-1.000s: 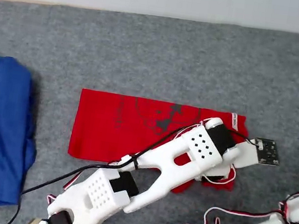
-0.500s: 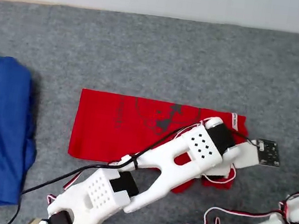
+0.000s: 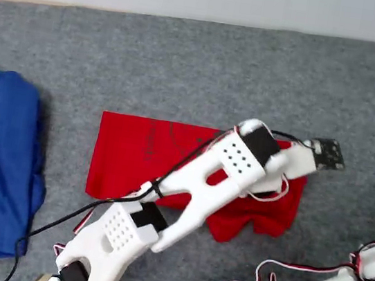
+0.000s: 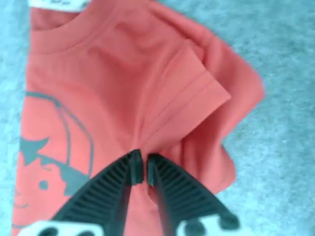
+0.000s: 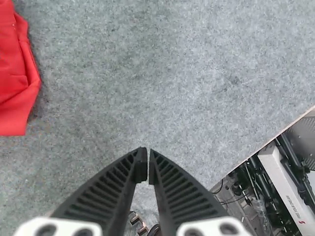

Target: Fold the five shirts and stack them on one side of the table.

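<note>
The red shirt (image 3: 140,155) lies on the grey mat (image 3: 218,68) near the middle of the table, flat along its left portion and bunched at its right end under the left arm (image 3: 202,184). The left gripper (image 4: 141,160) has its jaws closed on a narrow pinch of shirt fabric just beside the sleeve (image 4: 189,93). The right gripper (image 5: 147,157) has its jaws closed on nothing and sits over bare mat, well apart from the shirt and near the table edge (image 5: 298,120). Risk 1: the pinch is small and may slip out, dropping the fold short. Risk 2: the grip appears to catch more than one layer, so a lift may drag the whole garment instead of turning one panel. Risk 3: the loose sleeve may tuck under and leave a crooked edge. Risk 4: the wiring loop (image 3: 283,189) at the left wrist hangs well above the cloth but may snag it. The blue stack (image 3: 0,156) occupies the left side of the table, well apart from the shirt; open mat lies between them. The left arm lies across the shirt and hides part of the fold line in the high view.
</note>
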Robot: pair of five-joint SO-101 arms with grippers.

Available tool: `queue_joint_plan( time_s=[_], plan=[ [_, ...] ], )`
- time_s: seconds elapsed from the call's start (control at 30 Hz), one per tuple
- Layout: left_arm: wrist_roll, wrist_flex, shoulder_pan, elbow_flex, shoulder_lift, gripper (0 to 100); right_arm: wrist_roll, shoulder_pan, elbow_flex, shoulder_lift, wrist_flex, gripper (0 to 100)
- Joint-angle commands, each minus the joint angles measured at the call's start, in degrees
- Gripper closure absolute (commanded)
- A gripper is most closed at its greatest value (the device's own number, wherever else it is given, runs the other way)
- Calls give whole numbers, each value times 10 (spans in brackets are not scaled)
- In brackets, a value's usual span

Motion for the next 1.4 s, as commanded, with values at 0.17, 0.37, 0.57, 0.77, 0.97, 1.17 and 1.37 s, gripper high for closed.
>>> queue_joint_plan(
  time_s=[0.17, 0.37, 0.57, 0.77, 0.97, 1.17, 1.37],
  plan=[
    [-5, 2, -19, -22, 18, 998, 6, 5, -4, -7, 23, 989],
    [-1, 9, 40, -21, -12, 998, 6, 5, -4, -7, 23, 989],
    [28, 18, 103, -17, -42, 998, 6, 5, -4, -7, 23, 989],
    [31, 18, 135, -16, -62, 998, 6, 5, -4, -7, 23, 989],
    [28, 18, 133, -1, -58, 998, 6, 6, -4, -7, 23, 989],
    [19, 14, 105, 49, -57, 998, 6, 6, -4, -7, 23, 989],
    [6, -29, 21, 52, -55, 998, 6, 6, -4, -7, 23, 989]
  ],
)
